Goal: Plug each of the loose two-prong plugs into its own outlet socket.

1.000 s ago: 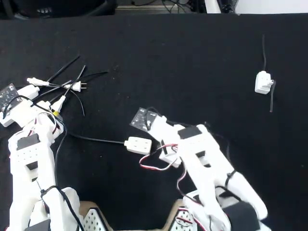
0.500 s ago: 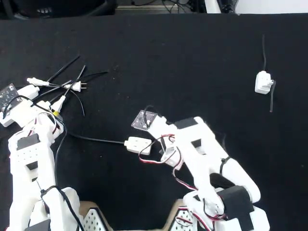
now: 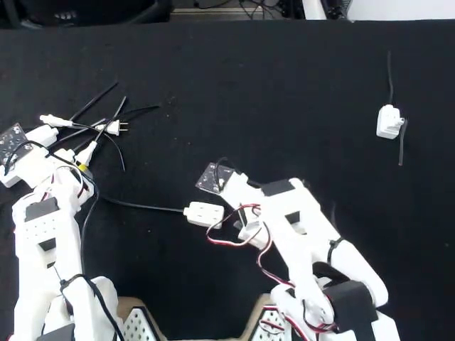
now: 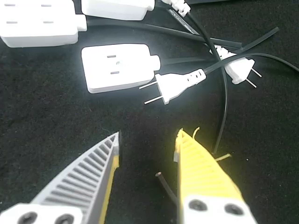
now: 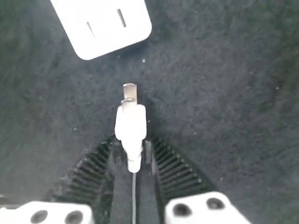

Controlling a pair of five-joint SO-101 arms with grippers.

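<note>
My right gripper [image 5: 131, 142] is shut on a white two-prong plug [image 5: 131, 122]. Its prongs point at a white outlet socket [image 5: 103, 23] a short gap ahead, not touching it. In the high view this socket [image 3: 204, 214] lies on the black cloth just left of the middle arm's wrist. My left gripper [image 4: 147, 137] is open, with nothing between its grey and yellow fingers. It hovers just short of a loose white plug [image 4: 175, 86] lying with its prongs beside another outlet socket [image 4: 119, 66]. A second loose plug [image 4: 240, 70] lies further off.
Two more white sockets [image 4: 39, 23] [image 4: 117, 7] and tangled black cords [image 3: 106, 114] crowd the table's left side. A white socket block [image 3: 389, 121] with a black cord sits alone at the far right. A black cord [image 3: 138, 206] runs left from the middle socket.
The right arm's upper links shifted slightly while its wrist stayed beside the middle socket. The left arm and the plugs at the left have not moved.
</note>
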